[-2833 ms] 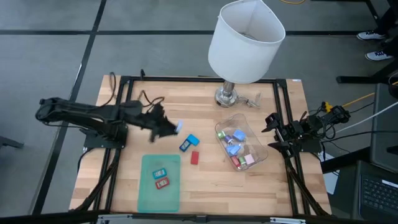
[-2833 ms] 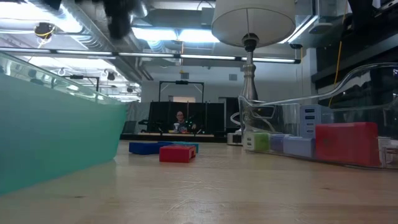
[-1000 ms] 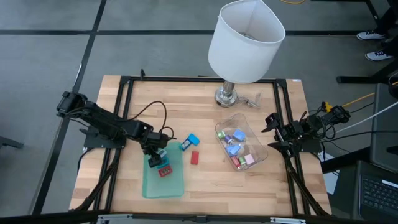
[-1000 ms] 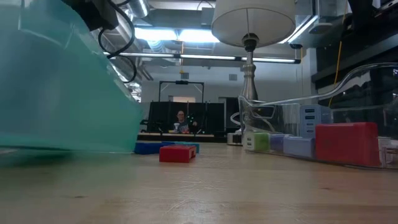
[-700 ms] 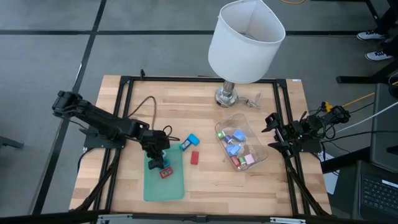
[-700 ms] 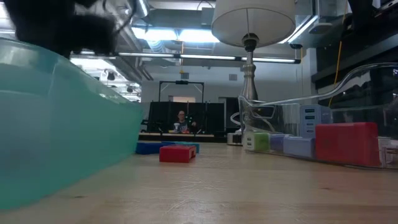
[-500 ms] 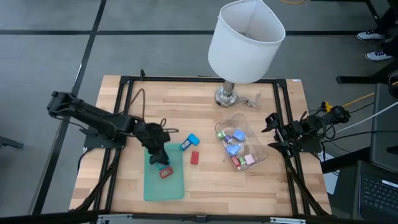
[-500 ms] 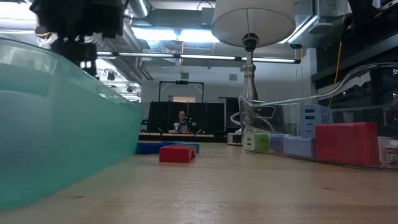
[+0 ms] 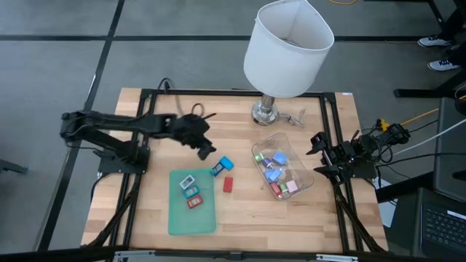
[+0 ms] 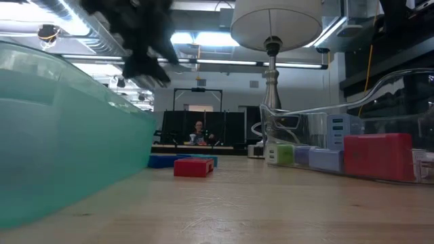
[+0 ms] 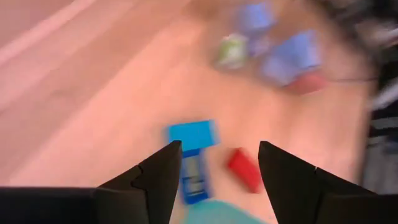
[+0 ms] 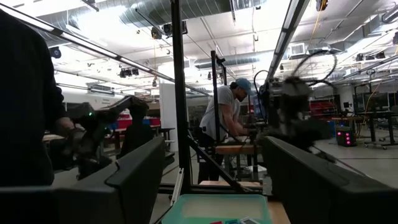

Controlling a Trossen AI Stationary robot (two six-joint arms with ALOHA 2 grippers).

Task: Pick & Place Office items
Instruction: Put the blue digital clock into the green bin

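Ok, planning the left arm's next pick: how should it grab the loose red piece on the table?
Take the red piece from above, closing across its two long sides. It lies flat and apart from the blue pieces, and the open left gripper is already close.

- 3 office items on the green tray (image 9: 192,218): 1 white (image 9: 186,181), 1 teal (image 9: 191,192), 1 red (image 9: 193,202).
- 3 loose on the table (image 9: 247,218): 1 light blue (image 9: 226,163), 1 blue (image 9: 217,171), 1 red (image 9: 228,185).
- 1 clear tub (image 9: 306,183) holding several small pieces; exact number unclear.
- 1 lamp (image 9: 287,49).
- 2 arms.
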